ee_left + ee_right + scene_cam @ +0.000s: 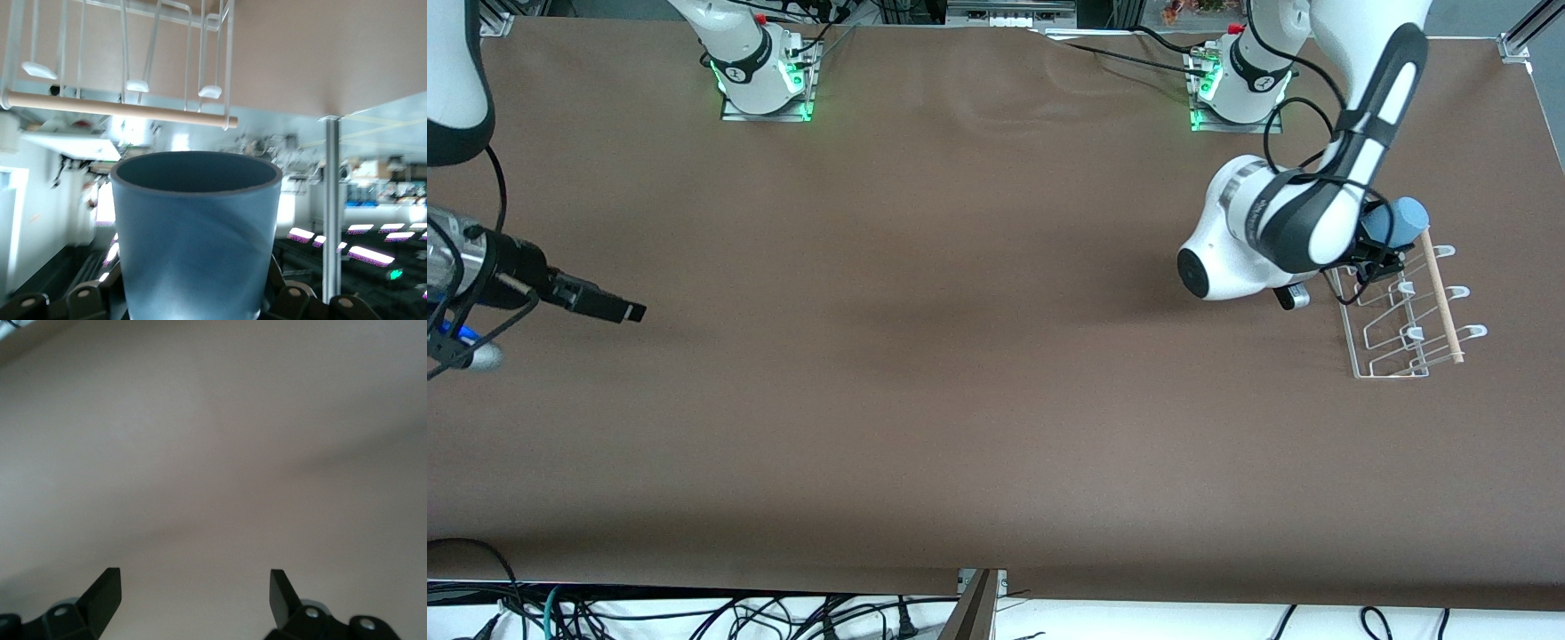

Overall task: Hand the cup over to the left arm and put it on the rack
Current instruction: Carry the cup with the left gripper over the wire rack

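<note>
The light-blue cup [1402, 221] is held upside down by my left gripper [1376, 242], which is shut on its lower body. The left arm [1303, 222] bends down over it and hides most of the fingers. The cup hangs just above the end of the white wire rack [1400, 333] that lies farthest from the front camera. In the left wrist view the cup [197, 227] fills the space between the jaws of the left gripper [197, 297], with the rack [133, 40] and its wooden dowel [120, 110] close ahead of the cup's mouth. My right gripper [630, 311] waits open over the right arm's end of the table.
The rack's wooden dowel [1441, 298] runs along its side toward the left arm's end of the table. Brown table cloth [960, 356] covers the whole surface. In the right wrist view the right gripper [195, 587] has only bare cloth between its fingers.
</note>
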`<state>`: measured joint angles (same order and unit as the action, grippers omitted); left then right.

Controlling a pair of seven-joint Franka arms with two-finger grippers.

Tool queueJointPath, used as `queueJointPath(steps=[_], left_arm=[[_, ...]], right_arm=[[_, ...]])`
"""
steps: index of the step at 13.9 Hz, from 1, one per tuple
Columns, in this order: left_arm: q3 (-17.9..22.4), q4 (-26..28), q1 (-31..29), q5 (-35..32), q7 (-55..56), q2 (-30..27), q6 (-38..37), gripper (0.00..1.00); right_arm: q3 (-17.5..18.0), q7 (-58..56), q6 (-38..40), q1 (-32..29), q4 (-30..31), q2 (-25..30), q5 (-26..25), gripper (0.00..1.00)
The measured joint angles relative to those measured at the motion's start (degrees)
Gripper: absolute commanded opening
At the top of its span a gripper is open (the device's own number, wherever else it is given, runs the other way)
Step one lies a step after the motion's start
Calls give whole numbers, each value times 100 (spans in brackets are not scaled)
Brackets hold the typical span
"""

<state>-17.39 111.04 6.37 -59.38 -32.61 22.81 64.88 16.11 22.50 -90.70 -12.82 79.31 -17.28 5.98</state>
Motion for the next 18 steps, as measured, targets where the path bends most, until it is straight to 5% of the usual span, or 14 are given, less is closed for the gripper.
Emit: queueJointPath(steps=[4,8,14,18], left_arm=[[16,997,-265,-568,650,-184,744,0],[22,1594,-711,-1026,882,-388,1297,0],[4,1972,-772,-1302,1399,-412,1414,0],[4,2069,-771,-1375,1489,-430,1414,0]], right_arm=[[-1089,-508,-561,1001,1158,899,-70,98],[-1334,-543,-1033,1521,2152,1528,-504,98],[-1946,-1569,-1121,1582,2194,1723,-542,98],[-2011,-1845,-747,1601,1915,1729,-539,98]])
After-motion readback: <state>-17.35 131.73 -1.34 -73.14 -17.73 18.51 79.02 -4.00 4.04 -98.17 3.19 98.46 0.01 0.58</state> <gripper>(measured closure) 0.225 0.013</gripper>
